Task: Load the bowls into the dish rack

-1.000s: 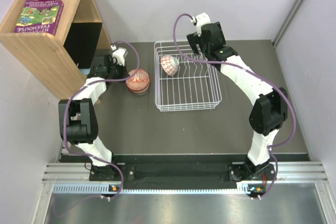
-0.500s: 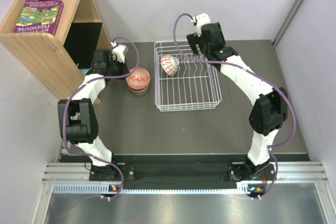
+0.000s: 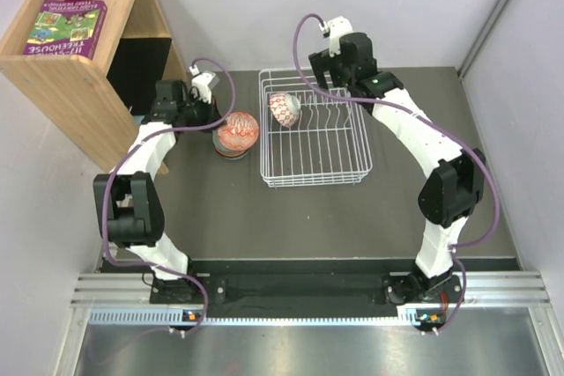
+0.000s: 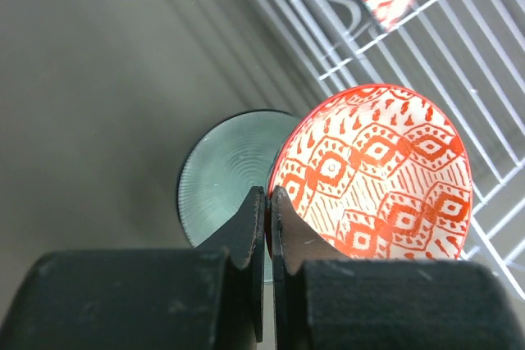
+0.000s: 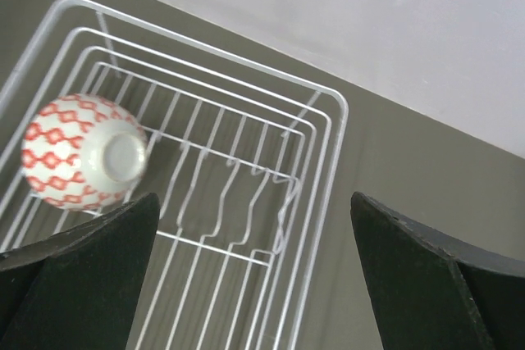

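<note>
We've got bright, even, soft light from above. A faint shadow sits beside the red-and-white bowl (image 5: 82, 161) in the dish rack (image 5: 328, 145); the right gripper (image 5: 254, 201) looms dark and soft-edged up close.

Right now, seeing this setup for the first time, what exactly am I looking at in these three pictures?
A robot with two arms works at a dark table. One picture looks down from above; the other two come from a camera on each wrist. The left gripper is shut on the rim of an orange-red bowl, tilted over a pale green bowl. The right gripper hangs open above the white wire dish rack, where a red-and-white bowl already rests.
</note>
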Available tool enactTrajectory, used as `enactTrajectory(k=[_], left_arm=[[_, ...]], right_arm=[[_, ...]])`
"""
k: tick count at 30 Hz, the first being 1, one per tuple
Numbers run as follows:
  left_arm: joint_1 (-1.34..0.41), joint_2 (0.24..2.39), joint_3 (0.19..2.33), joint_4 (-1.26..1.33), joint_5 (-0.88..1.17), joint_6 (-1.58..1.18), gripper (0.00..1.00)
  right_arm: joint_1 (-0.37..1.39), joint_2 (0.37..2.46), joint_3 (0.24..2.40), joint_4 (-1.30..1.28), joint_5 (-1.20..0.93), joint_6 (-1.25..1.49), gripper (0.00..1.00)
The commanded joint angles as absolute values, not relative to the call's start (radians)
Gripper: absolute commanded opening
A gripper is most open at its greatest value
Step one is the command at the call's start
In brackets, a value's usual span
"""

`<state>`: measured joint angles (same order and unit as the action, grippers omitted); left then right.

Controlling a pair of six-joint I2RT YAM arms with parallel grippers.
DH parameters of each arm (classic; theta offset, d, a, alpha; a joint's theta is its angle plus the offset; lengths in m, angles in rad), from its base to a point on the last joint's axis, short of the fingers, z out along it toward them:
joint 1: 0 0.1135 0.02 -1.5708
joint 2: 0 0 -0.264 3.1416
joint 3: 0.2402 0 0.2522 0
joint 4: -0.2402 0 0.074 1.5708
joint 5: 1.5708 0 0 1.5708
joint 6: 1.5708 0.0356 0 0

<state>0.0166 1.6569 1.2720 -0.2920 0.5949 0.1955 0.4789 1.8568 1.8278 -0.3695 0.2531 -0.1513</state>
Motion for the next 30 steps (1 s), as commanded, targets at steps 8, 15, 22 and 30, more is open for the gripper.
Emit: enactTrajectory(k=[8,15,22,30], left_arm=[[0.003,1.557,1.362,-0.321,0.811,0.241,0.0],[-0.067,1.575,1.358,-0.259,0.902,0.247,0.0],[-0.161,1.591,1.284,-0.022,0.951,0.157,0.0],[-0.255,1.658,1.382,-0.087,0.971,0.187,0.0]], right_arm=[[0.413,1.9,1.891,-0.439,-0.319,0.044,1.0],[0.373,1.945,1.796,-0.323,-0.86,0.224,1.0],[0.371,1.945,1.646,-0.08,-1.112,0.426,1.0],[0.322,1.947,1.534,0.133,-1.244,0.59,1.0]])
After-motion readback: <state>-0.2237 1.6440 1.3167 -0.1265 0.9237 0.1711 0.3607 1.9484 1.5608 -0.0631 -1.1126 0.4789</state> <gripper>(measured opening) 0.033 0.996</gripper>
